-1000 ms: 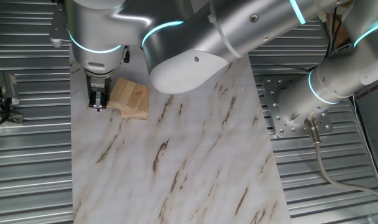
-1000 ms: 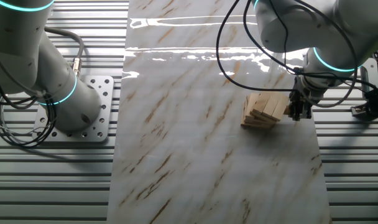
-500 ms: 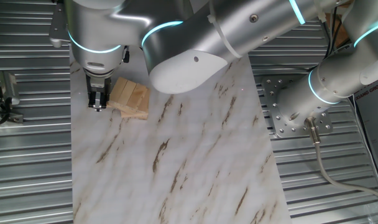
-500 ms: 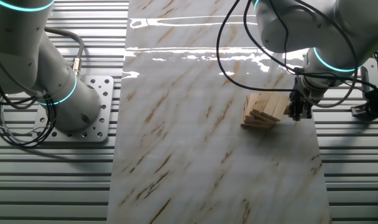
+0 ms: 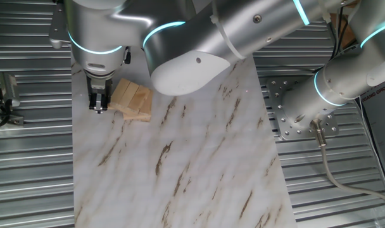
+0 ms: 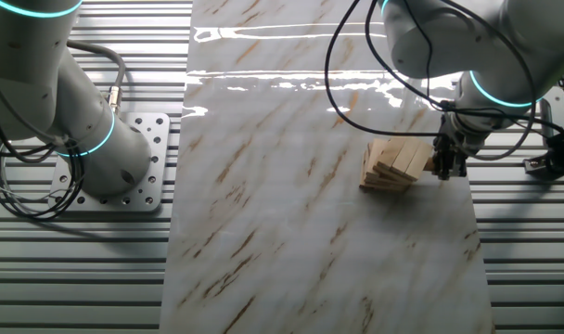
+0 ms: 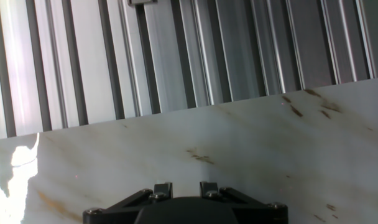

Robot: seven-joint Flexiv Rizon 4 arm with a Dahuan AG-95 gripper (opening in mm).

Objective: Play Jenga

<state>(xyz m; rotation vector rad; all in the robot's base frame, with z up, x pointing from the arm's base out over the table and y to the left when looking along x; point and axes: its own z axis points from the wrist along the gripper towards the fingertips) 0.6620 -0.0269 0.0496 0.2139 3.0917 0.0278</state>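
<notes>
The Jenga stack (image 5: 133, 100) is a small pile of pale wood blocks near the marble board's corner, and it looks skewed and leaning. It also shows in the other fixed view (image 6: 393, 165). My gripper (image 5: 99, 106) points down right beside the stack's side, close to touching it, with its dark fingers close together and nothing between them. In the other fixed view the gripper (image 6: 445, 167) stands at the stack's right side. The hand view shows the gripper's black base (image 7: 186, 202) and fingers, the marble board and the ribbed table, and the stack is out of that view.
The marble board (image 5: 180, 158) lies on a ribbed metal table (image 5: 28, 164). The gripper is near the board's edge (image 6: 474, 199). The arm's base plate (image 5: 294, 114) is beside the board. A second arm's base (image 6: 124, 167) stands on the far side.
</notes>
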